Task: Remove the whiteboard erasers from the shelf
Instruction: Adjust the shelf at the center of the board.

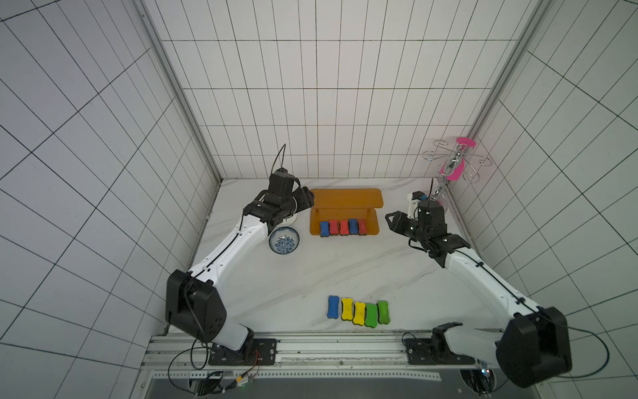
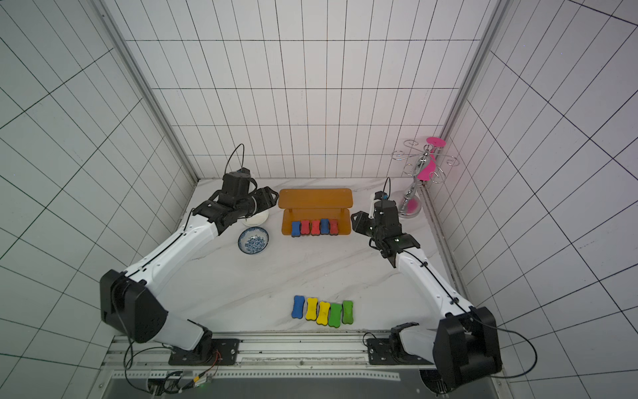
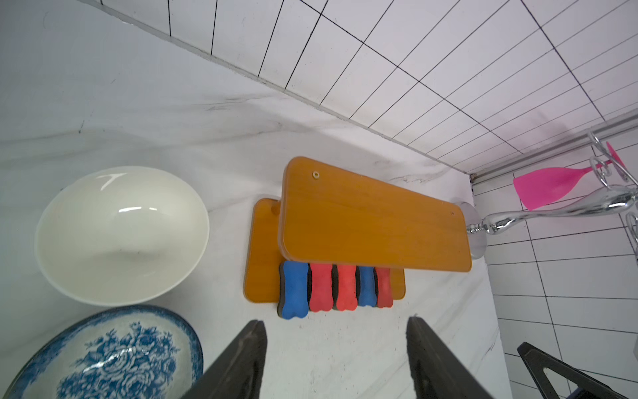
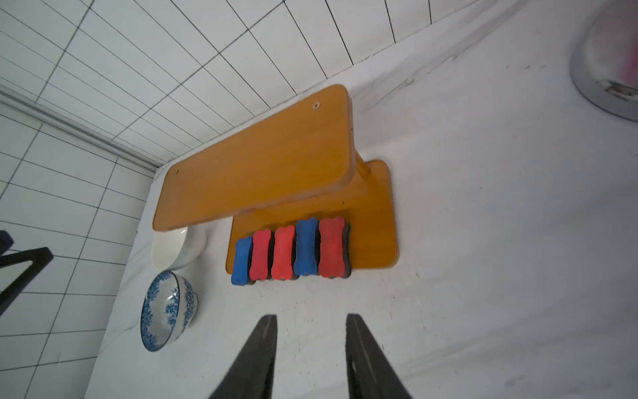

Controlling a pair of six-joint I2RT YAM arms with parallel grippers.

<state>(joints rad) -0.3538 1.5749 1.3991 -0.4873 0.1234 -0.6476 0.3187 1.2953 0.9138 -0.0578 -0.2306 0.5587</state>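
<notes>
The orange-brown shelf [image 1: 347, 197] stands at the back of the table, also seen in a top view [image 2: 316, 198]. On its lower board, a row of whiteboard erasers [image 1: 343, 227] sits side by side: two blue and three red [image 3: 336, 288] [image 4: 293, 252]. Several more erasers [image 1: 359, 312], one blue, two yellow and two green, lie near the table's front edge. My left gripper [image 1: 309, 198] [image 3: 335, 320] hovers at the shelf's left end, open and empty. My right gripper [image 1: 393, 221] [image 4: 311, 315] hovers off the shelf's right end, open narrower, with nothing between its fingers.
A white bowl [image 3: 121, 235] and a blue-patterned bowl [image 1: 283, 240] sit left of the shelf, under my left arm. A chrome-and-pink cup rack [image 1: 452, 165] stands in the back right corner, behind my right wrist. Tiled walls enclose the table on three sides.
</notes>
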